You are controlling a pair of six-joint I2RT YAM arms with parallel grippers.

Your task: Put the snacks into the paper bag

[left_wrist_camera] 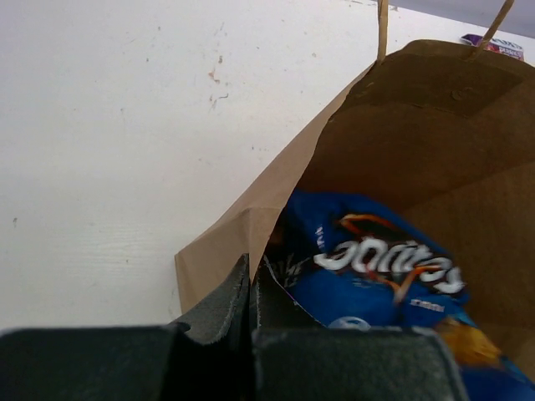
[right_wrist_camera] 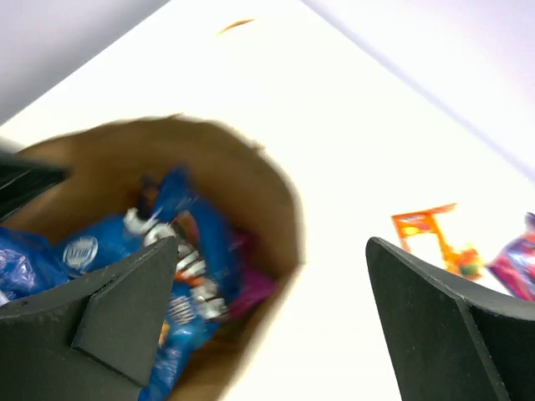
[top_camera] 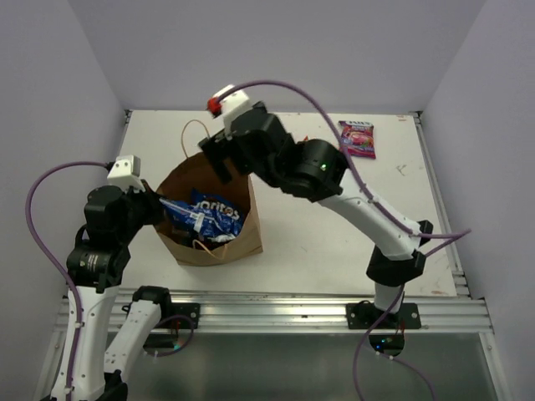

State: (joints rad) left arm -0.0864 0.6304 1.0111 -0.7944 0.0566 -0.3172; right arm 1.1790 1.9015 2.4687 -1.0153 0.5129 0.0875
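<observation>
left gripper [left_wrist_camera: 251, 280]: closest to my left wrist lens; fingers pressed together on the near-left rim of the paper bag [left_wrist_camera: 401, 125], pinching the paper so that the mouth gapes.
right gripper [right_wrist_camera: 272, 251]: fingers spread wide with nothing between them; it hangs over the far rim of the bag's mouth.
paper bag: stands at the near-left part of the table [top_camera: 334, 242], mouth up, one thin handle [top_camera: 194, 134] looped toward the far edge.
blue chip bag [left_wrist_camera: 368, 267]: inside the paper bag, lying against its wall and filling most of the visible opening.
magenta patch [right_wrist_camera: 255, 288]: inside the bag beside the chip bag; probably another snack, but too blurred to name.
pink-magenta packet [top_camera: 358, 138]: flat near the table's far edge, toward the far-right corner, well apart from the bag.
orange packet [right_wrist_camera: 428, 232]: on the table to the right of the bag in my right wrist view; in the overhead view my right arm covers it.
step in hand: as I judge it, the gap between deliveries; my right hand is empty above the mouth, and at least two snacks lie outside.
next move: I should carry the right arm out to the orange packet, the nearer one, come down flat over it and close on it, while my left hand holds the rim firm.
</observation>
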